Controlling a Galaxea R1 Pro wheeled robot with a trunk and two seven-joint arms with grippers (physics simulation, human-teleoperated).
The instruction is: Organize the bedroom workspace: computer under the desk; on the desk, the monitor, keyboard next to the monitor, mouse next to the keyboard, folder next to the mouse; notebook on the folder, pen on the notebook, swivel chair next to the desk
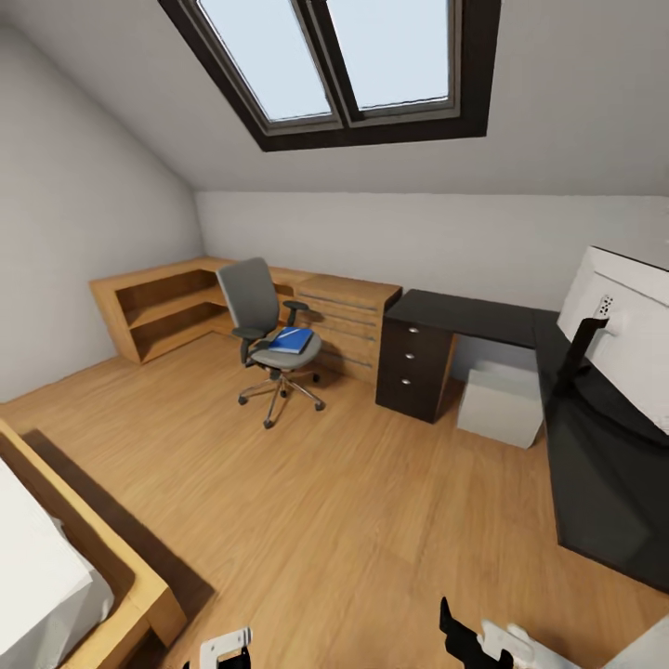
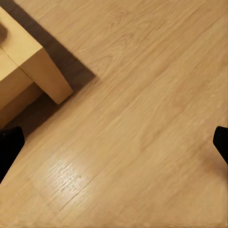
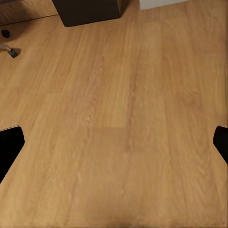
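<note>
blue folder point(image 1: 293, 341) lies on the grey seat of the swivel chair point(image 1: 265, 325), with a small pale object resting on it. chair stands on the wooden floor point(image 1: 307, 520), well apart from the black-topped table point(image 1: 483, 316). computer point(image 1: 502, 401) sits under the table, beside the dark drawer unit point(image 1: 413, 369). monitor point(image 1: 623, 321) stands on the table top at the right. left hand point(image 2: 114, 142) and right hand point(image 3: 114, 142) hang above bare floor, fingers spread wide apart, gripping nothing. bed frame corner point(image 2: 45, 71) lies near the left hand.
</note>
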